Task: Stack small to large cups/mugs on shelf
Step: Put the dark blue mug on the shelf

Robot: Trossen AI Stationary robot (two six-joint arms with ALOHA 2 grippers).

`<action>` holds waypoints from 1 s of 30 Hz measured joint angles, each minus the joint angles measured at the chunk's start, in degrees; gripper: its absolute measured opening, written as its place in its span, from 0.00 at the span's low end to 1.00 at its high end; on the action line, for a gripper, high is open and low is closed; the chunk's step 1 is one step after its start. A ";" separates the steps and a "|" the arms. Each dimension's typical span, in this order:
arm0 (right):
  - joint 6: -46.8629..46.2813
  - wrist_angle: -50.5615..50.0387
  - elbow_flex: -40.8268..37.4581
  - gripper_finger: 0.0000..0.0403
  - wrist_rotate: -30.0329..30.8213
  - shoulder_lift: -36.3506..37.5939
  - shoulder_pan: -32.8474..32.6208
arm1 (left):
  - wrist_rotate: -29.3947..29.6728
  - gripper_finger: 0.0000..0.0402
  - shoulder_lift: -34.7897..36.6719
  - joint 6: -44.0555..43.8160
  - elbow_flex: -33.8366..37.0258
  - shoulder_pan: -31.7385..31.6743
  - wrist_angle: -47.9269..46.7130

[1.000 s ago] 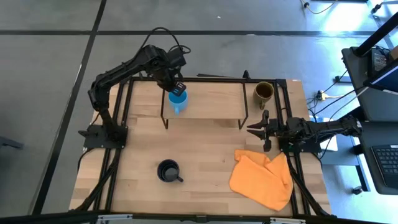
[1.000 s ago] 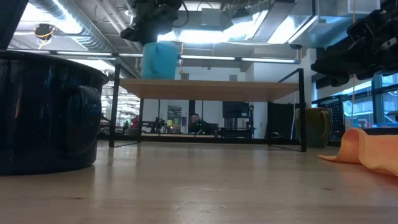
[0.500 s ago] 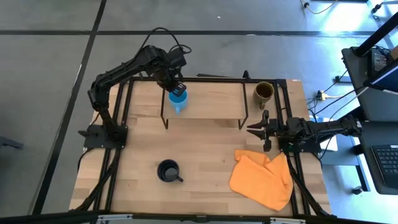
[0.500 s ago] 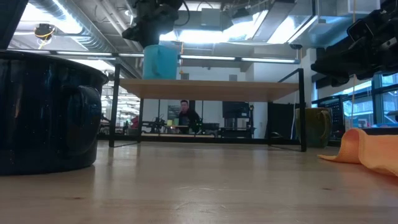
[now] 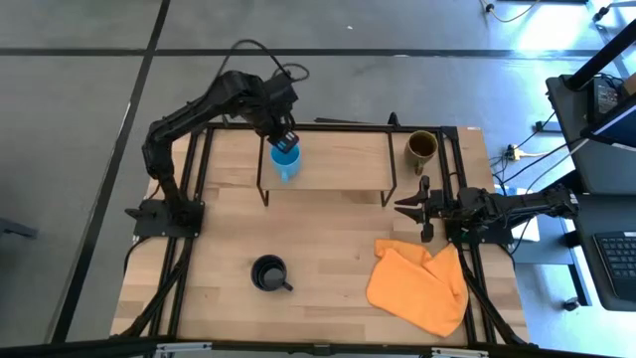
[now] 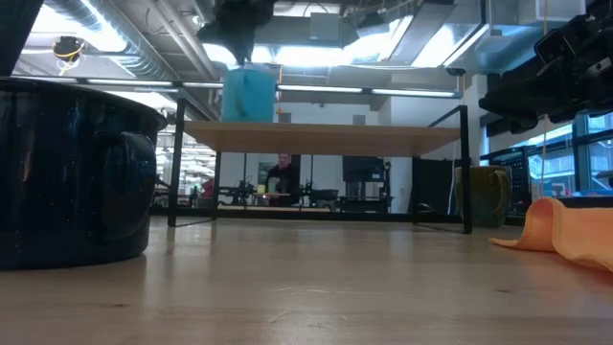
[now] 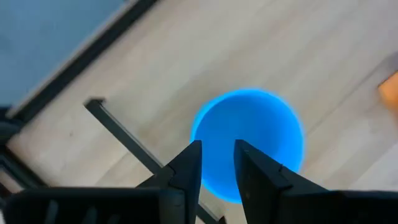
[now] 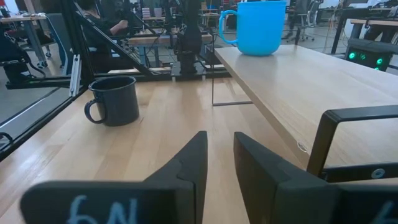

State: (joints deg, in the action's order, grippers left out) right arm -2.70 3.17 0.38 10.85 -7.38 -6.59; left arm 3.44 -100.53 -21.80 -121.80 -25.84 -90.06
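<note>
Blue mug (image 5: 286, 164) stands upright on the wooden shelf (image 5: 348, 159), near its left end. Just above it hangs the left gripper (image 5: 283, 140), fingers (image 7: 189, 171) slightly parted and off the mug. Black mug (image 5: 268, 272) sits on the table (image 5: 209, 249) below; brown mug (image 5: 421, 147) stands beside the shelf's right end. Right gripper (image 5: 413, 207) waits near the orange cloth (image 5: 419, 286), fingers a little apart, holding nothing.

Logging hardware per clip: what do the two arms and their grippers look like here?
Both arms are black, jointed, on black metal frame mounts. The left arm carries a looping black cable near its wrist. The right arm is slimmer in outline. The right gripper has two dark wedge-shaped fingers, with pale handwritten marks on its body.
</note>
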 joint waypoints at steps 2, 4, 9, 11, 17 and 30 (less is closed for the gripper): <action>0.04 0.00 0.00 0.20 0.00 0.00 0.00 | 0.71 0.22 0.04 0.58 -3.73 0.39 0.05; -0.02 0.00 0.00 0.20 0.00 0.00 0.00 | 0.67 0.22 0.04 1.02 -7.22 0.52 0.09; -0.02 -0.01 0.00 0.20 0.00 0.00 0.00 | -2.57 0.22 1.11 0.99 -11.00 3.15 0.10; 0.05 0.01 0.00 0.20 0.00 0.00 0.00 | -3.84 0.22 2.67 0.96 -10.56 5.61 0.08; 0.05 -0.01 0.00 0.20 0.00 0.02 0.00 | -0.24 0.22 9.86 1.28 -3.97 16.60 0.05; 9.64 0.01 0.00 0.20 0.09 0.00 0.00 | 6.79 0.22 26.29 -21.46 27.42 49.39 4.17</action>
State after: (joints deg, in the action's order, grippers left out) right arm 6.93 3.18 0.38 10.94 -7.38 -6.59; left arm 10.22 -74.24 -43.27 -94.38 23.55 -85.88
